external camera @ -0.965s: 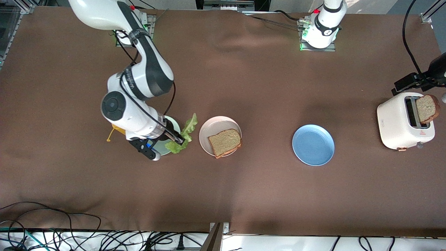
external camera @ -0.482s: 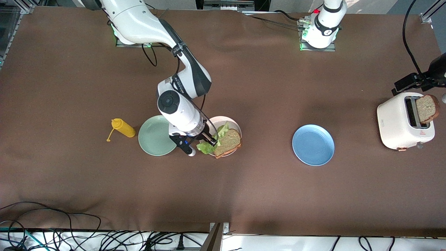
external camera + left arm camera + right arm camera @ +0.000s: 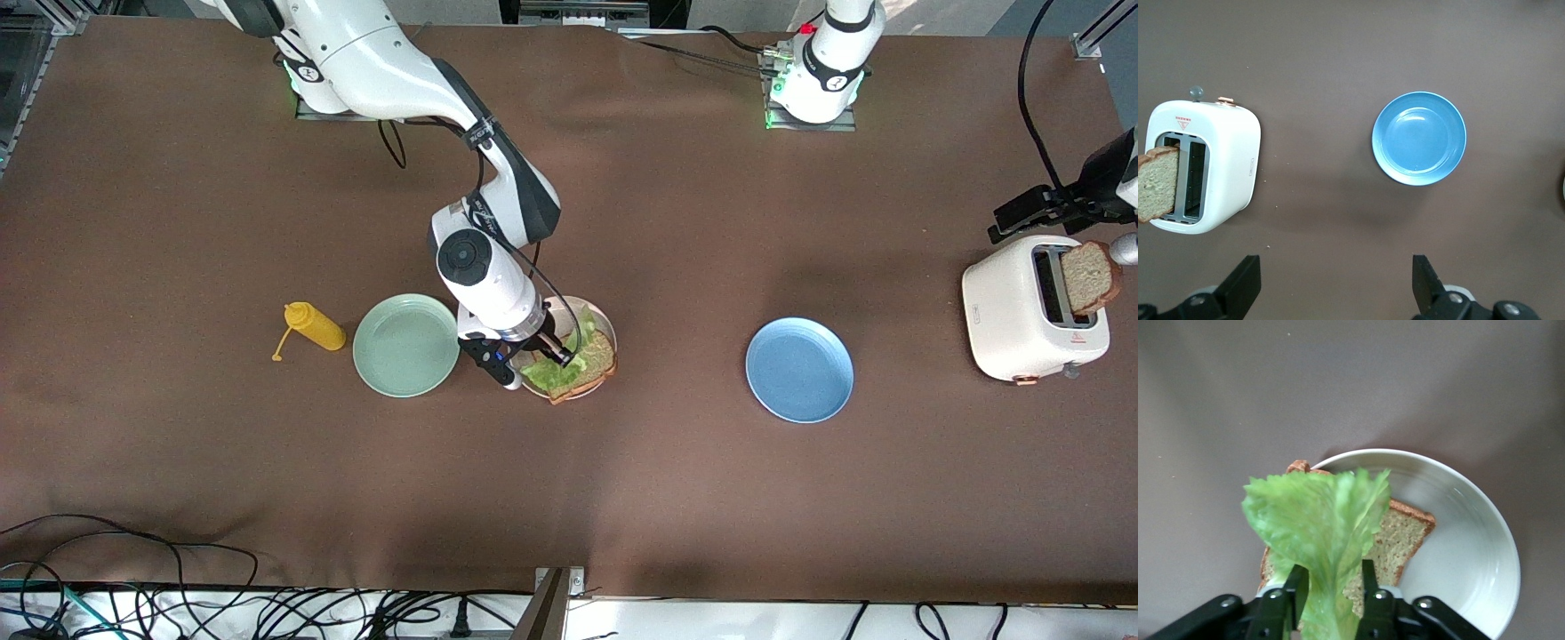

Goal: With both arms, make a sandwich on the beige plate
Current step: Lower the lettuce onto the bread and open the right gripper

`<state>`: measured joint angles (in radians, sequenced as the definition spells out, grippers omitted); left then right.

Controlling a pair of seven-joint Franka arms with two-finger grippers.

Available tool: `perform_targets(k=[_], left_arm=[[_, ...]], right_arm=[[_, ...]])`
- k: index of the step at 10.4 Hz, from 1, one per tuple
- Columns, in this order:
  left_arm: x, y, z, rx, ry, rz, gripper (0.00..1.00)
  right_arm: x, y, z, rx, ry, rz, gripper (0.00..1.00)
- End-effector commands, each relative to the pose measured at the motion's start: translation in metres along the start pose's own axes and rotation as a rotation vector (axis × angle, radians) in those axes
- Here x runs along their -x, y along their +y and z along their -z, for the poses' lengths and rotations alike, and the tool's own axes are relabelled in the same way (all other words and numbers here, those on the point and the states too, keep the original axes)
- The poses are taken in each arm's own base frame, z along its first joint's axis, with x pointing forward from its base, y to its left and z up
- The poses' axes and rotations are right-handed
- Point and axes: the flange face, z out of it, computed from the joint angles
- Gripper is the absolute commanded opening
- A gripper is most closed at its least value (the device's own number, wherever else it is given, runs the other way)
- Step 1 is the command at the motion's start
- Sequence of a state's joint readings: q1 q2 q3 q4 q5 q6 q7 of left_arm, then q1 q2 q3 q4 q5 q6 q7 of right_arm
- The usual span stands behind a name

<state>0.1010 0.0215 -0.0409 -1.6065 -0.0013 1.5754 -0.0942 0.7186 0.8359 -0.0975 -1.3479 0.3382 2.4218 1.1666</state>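
While the right gripper (image 3: 1331,587) hangs over the beige plate (image 3: 601,324), fingers parting beside the lettuce (image 3: 1317,527), centre it on the bread slice (image 3: 1388,543) before letting go fully. Left gripper (image 3: 1335,280) waits wide open.

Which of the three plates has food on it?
The beige plate, under the right gripper, holds a bread slice topped with lettuce. The mint-green plate beside it and the blue plate are bare.
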Motion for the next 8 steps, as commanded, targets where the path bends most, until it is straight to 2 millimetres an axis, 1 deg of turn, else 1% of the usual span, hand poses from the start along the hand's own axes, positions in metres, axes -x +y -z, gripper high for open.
perform_targets(k=[1,3,4,5,8], left_arm=[[-0.001,0.002,0.004,-0.026,0.003,-0.015,1.00],[-0.001,0.002,0.004,-0.026,0.003,-0.016,1.00],[-0.001,0.002,0.004,-0.024,0.003,-0.016,1.00],[-0.001,0.002,0.004,-0.024,0.003,-0.016,1.00],[-0.002,0.002,0.004,-0.024,0.003,-0.016,1.00]], right_arm=[[-0.004,-0.011,0.020,-0.028,0.021,0.004,1.00],[-0.001,-0.015,0.037,-0.008,0.048,0.050,1.00],[0.000,-0.014,0.040,0.005,0.044,0.051,1.00],[0.000,-0.016,0.047,0.003,0.043,0.050,1.00],[-0.017,-0.016,0.059,-0.003,0.075,0.043,1.00]])
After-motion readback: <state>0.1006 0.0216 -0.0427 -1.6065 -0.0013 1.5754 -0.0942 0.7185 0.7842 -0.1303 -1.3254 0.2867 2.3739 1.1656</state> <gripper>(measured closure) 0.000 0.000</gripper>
